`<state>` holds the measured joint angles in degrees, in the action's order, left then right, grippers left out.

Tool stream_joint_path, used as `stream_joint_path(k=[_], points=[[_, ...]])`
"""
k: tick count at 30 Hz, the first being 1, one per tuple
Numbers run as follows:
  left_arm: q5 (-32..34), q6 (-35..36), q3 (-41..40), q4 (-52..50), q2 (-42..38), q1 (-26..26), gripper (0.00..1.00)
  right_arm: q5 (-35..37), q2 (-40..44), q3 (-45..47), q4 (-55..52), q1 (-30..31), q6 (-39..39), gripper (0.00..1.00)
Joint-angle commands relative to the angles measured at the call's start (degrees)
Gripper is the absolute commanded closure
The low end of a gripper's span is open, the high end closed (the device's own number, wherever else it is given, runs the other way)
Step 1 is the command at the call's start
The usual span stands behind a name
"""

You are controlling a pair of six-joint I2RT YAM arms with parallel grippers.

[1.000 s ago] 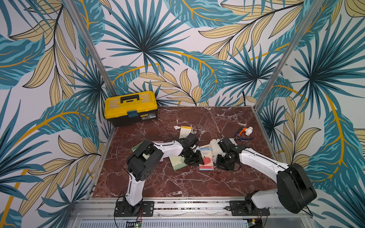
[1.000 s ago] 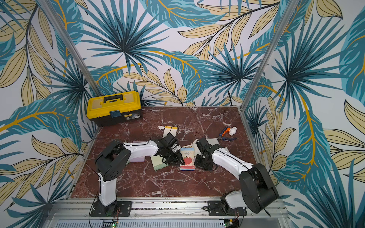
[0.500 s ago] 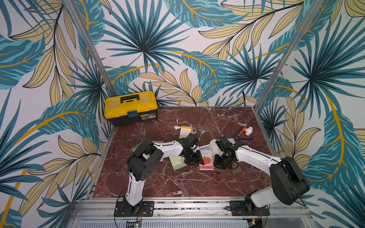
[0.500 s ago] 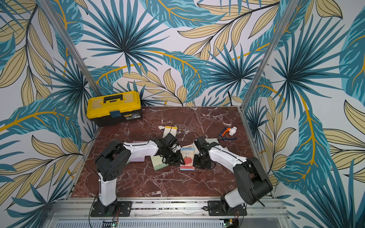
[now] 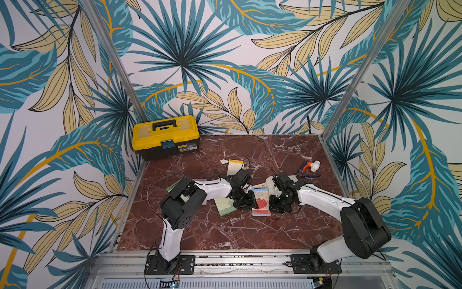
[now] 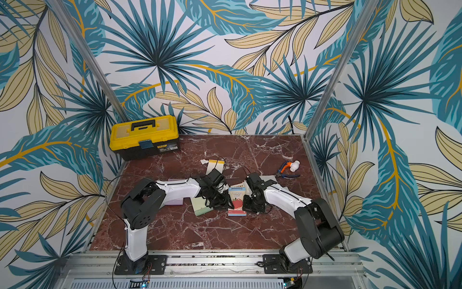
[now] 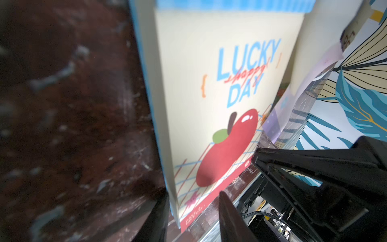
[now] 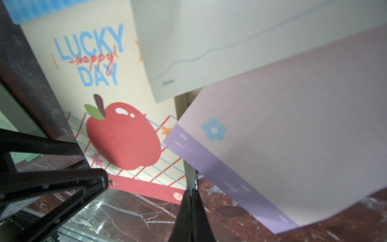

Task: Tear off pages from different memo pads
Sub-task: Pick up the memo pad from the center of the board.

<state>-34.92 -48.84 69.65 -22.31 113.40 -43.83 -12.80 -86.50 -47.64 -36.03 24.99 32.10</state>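
Some pages are already off, I judge: a lilac page (image 8: pixel 272 136) and a white page (image 8: pixel 209 42) just right of the apple memo pad (image 5: pixel 262 202), a cream page (image 5: pixel 235 166) farther back. That pad lies mid-table, cover still on. My left gripper (image 7: pixel 193 194) stands parted halfway astride its near left corner. My right gripper (image 8: pixel 189 194) is pinched tight at the near right corner, sheet caught or not, I can't tell. The green memo pad (image 5: pixel 223 206) waits left. Far left, the yellow toolbox (image 5: pixel 166 136) is closed, contents hidden.
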Motion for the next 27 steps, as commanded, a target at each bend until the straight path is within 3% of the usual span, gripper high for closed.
stream_joint_path(k=[1, 6, 12, 27], points=[[1.17, 0.91, -0.55, -0.85, -0.32, -0.38, 0.59, -0.86, -0.23, -0.97, 0.0, -0.12, -0.39, 1.0], [1.1, 0.94, -0.4, -0.9, -0.12, -0.38, 0.59, -0.48, 0.69, -0.64, 0.13, -0.13, 0.57, 1.0], [1.12, 0.95, -0.44, -0.85, -0.09, -0.37, 0.59, 6.06, 0.55, -1.51, -4.03, -0.12, 0.68, 1.0], [1.01, 0.94, -0.38, -0.81, -0.02, -0.42, 0.59, 1.14, -1.92, -2.2, -0.91, -0.12, 0.42, 1.0]])
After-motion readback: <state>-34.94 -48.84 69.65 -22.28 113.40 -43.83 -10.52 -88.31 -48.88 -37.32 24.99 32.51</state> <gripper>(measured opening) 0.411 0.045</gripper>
